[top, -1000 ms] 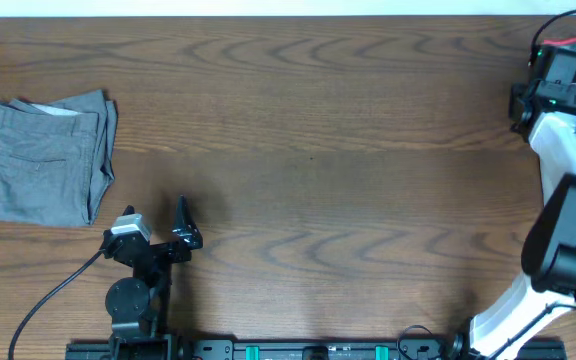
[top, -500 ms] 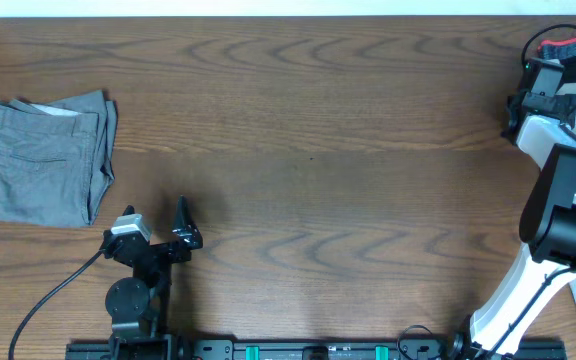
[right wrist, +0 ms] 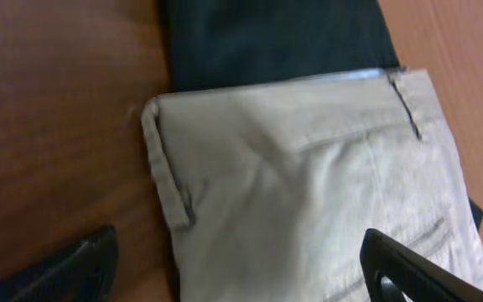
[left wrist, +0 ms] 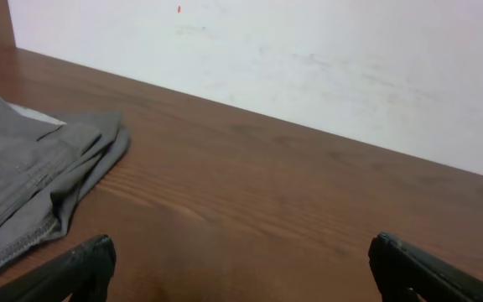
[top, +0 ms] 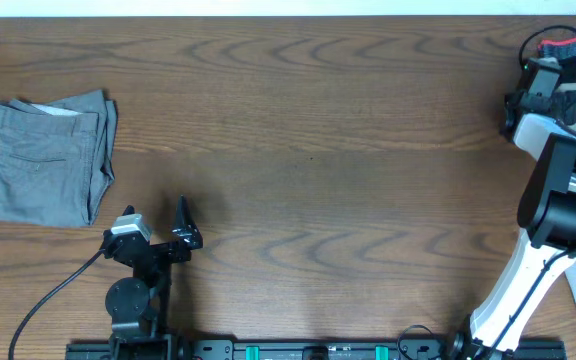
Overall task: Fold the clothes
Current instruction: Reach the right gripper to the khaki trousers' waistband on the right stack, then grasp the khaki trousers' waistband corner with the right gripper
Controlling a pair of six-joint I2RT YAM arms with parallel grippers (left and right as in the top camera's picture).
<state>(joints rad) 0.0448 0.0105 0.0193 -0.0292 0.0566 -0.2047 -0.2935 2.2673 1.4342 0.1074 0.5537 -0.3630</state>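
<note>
1. Two arms work at the table (top: 348,120). The left arm (top: 130,292) sits folded by its base at the near edge, with its wrist well above the wood.
2. Above it, the left gripper (top: 156,222) points toward the far edge. Its jaws are spread wide and hold nothing, with bare tabletop under and ahead of them.
3. Folded flat at the table's left edge lies the grey pair (top: 38,165), well apart from the left gripper, ahead of it and off to its left. In the left wrist view its stacked edges (left wrist: 23,184) show beyond the left fingertip.
4. Reaching from its base at the near right corner, the right arm (top: 553,190) stretches to the far right edge of the table, where its wrist is turned outward.
5. Over the clothes there hangs the right gripper (right wrist: 237,273), its fingers set wide apart and gripping nothing. Whether the tips touch the cloth cannot be told.
6. Directly below that gripper lies the khaki pair (right wrist: 309,184), seen between the two fingers. Its waistband and a belt loop face the wood on the left.
7. Under it, and showing past its far side, lies a dark cloth (right wrist: 275,38). The overhead view does not show either one clearly
</note>
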